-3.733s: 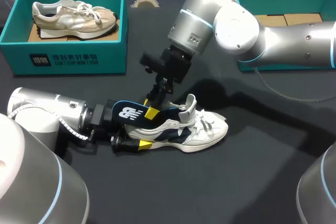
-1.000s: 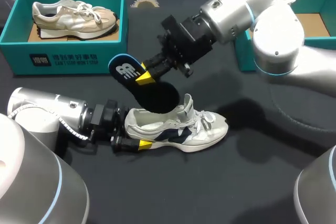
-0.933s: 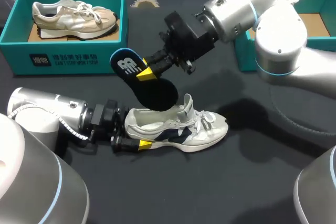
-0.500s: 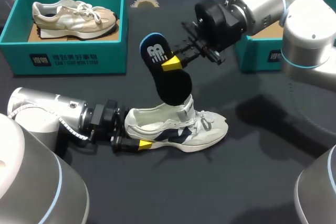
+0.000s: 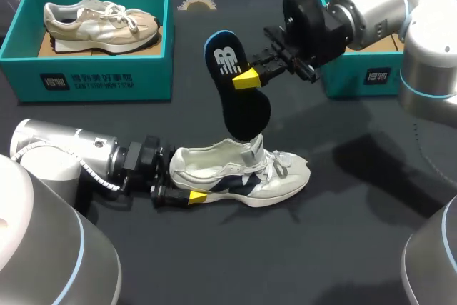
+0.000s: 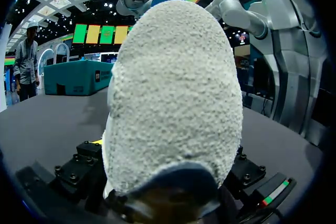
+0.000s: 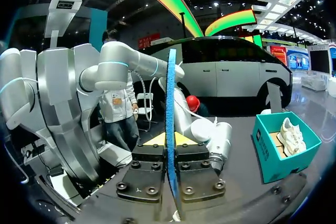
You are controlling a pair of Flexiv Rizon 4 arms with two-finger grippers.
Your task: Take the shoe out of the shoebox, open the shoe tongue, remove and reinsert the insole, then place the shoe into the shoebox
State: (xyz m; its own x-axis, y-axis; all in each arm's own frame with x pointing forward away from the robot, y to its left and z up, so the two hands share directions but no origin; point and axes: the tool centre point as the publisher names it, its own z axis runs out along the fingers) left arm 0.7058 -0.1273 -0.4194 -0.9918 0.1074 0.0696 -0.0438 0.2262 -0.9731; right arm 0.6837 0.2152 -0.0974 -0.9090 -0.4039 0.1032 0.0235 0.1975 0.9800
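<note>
A white and navy shoe [image 5: 246, 171] lies on its sole on the black table, toe pointing right and tongue raised. My left gripper [image 5: 184, 181] is shut on its heel, one yellow tip showing at the near side. In the left wrist view the shoe's grey heel [image 6: 173, 93] fills the space between the fingers. My right gripper [image 5: 248, 78] is shut on a dark insole [image 5: 243, 108] with a blue rim and white logo. The insole hangs in the air just above the shoe's opening, toe end down. It stands edge-on [image 7: 170, 87] between the right gripper's [image 7: 170, 141] yellow tips.
A teal box [image 5: 93, 80] at the back left holds a beige shoe [image 5: 100, 23]. A second teal box [image 5: 357, 76] stands at the back right behind my right arm. A small tan object [image 5: 196, 3] lies near the far edge.
My right gripper has lifted the insole out of the shoe and carried it up and to the right, turning it more upright. The left gripper and the shoe have stayed still.
</note>
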